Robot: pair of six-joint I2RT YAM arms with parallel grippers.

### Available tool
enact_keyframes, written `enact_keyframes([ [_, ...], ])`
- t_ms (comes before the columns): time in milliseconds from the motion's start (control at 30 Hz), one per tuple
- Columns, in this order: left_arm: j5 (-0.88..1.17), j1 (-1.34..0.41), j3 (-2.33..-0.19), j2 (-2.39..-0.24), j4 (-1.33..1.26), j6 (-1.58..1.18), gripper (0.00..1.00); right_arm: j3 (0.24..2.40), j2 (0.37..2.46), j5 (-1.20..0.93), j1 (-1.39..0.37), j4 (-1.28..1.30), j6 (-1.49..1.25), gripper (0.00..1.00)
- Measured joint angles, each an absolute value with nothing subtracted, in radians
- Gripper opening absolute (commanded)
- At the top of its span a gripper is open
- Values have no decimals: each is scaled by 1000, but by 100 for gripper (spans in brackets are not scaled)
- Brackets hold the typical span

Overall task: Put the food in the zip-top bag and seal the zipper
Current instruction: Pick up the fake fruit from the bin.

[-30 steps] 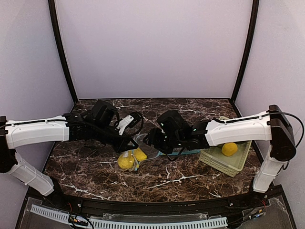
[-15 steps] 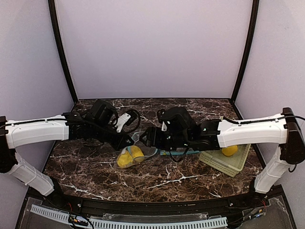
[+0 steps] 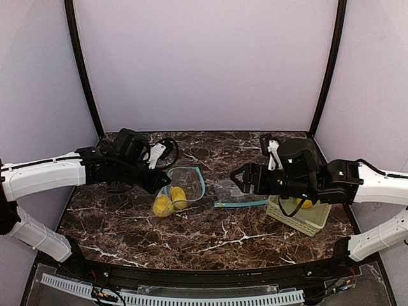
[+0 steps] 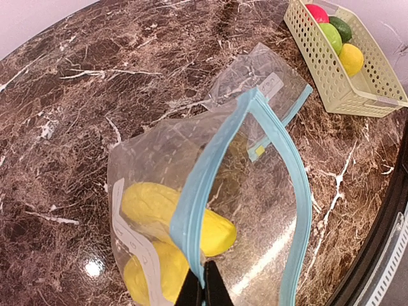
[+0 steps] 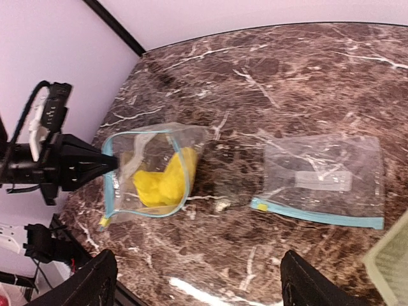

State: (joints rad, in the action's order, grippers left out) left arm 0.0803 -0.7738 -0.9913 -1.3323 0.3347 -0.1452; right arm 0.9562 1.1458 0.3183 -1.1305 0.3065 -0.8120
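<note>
Your left end effector (image 4: 197,288) is closed to a narrow pinch on the blue zipper rim (image 4: 191,213) of the zip-top bag (image 4: 261,210). It lifts that edge so the mouth stands open in a loop, which gives the other arm a way in. Two yellow pieces (image 4: 162,207) already lie inside, low in the bag where it rests on the counter (image 3: 210,236). Your right end effector (image 3: 237,180) hangs with its jaws spread wide and nothing between them, above the counter between the open bag and the pale green slatted basket (image 4: 331,89). It is near a second bag (image 5: 325,178) that lies flat just beside the basket. The rest of the food sits in that basket: a red ball (image 4: 313,11), a light green ball (image 4: 330,35), a dark green piece (image 4: 344,25) and a round yellow piece (image 4: 350,57), packed close together at one end. I judge the filling partly done and the zipper not yet sealed, so the next fetch is likely from the basket. Mind the pinch, because the film looks limp and slick. If the rim slips, the mouth would probably collapse.
</note>
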Motion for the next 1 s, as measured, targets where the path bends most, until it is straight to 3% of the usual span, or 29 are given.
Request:
enact_keyframes([
  [467,63,-772,-981,-1325,331,-145,1,874,1055,446,-813,673,-805,99],
  [1000,62,-772,-981,-1321,331,-145,1,854,1255,274,-363,663,-575,99],
])
